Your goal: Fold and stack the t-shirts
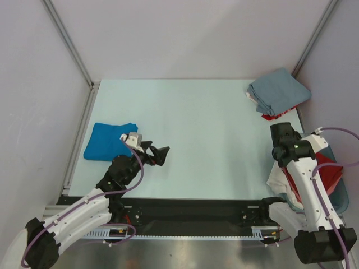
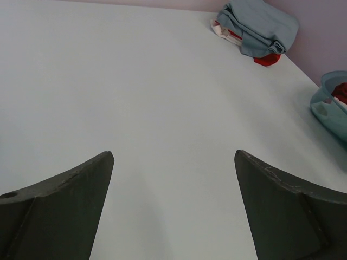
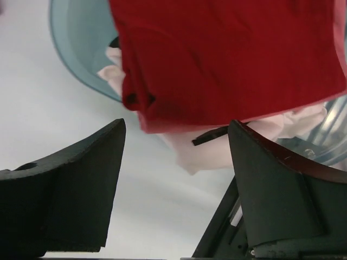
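**While crimson t-shirt [image 3: 227, 59] lies in basket [image 3: 70, 59], jaws gape empty**

At near right, the right gripper [image 3: 176, 130] hangs wide-jawed over the basket, gripping nothing; the left gripper [image 2: 173, 154], fully spread and empty, hovers beside a folded blue t-shirt [image 1: 109, 140] at left.

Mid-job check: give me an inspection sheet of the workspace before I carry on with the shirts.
Surface: pale table, bare across the middle.
Job's things: blue t-shirt folded at the left; grey-blue t-shirt tops a stack with red and white layers, far right corner; red t-shirt and whitish t-shirt in the teal basket, near right.
Clutter: nothing seen.
Grippers: left gripper open over bare table; right gripper open above the red t-shirt, nothing between its jaws.
Cables: purple cables run along both arms.
Surroundings: plain walls, metal frame posts.
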